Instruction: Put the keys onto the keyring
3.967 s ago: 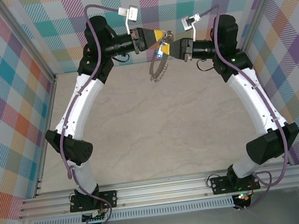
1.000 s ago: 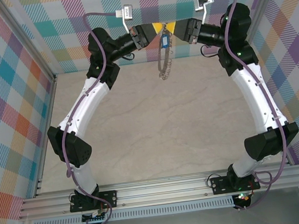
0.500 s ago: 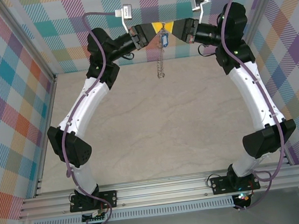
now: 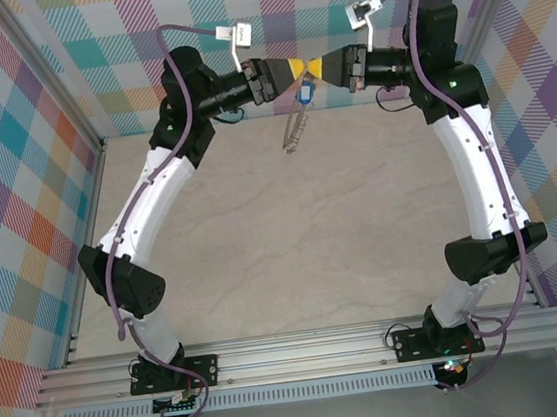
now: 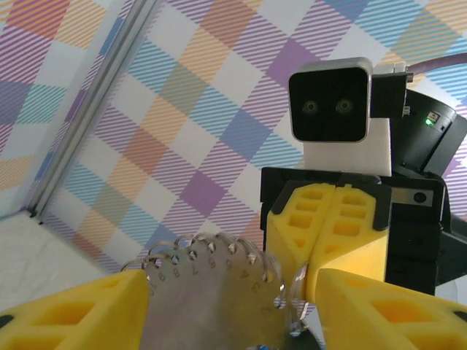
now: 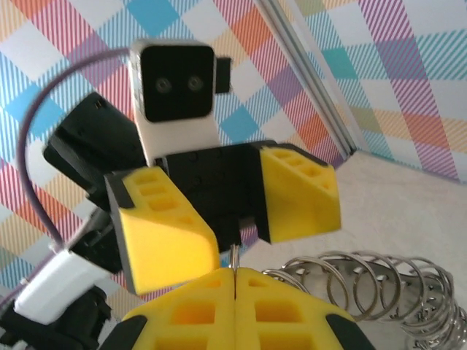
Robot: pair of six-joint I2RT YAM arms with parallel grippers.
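— My right tool [image 6: 235, 292] is pinched together on the keyring [image 4: 293, 129], high over the worktop [image 4: 282, 238].
— My left tool [image 6: 241, 211] faces it tip to tip, fingers apart. The blue-tagged key [image 4: 304, 93] hangs just beneath, by the keyring's top.

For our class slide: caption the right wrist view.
Shut right gripper pinches the keyring; the open left gripper faces it.

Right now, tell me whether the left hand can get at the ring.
Probably yes. The ring sits between the open fingers of the left hand with nothing in between; the shut right hand seems to pinch its far edge.
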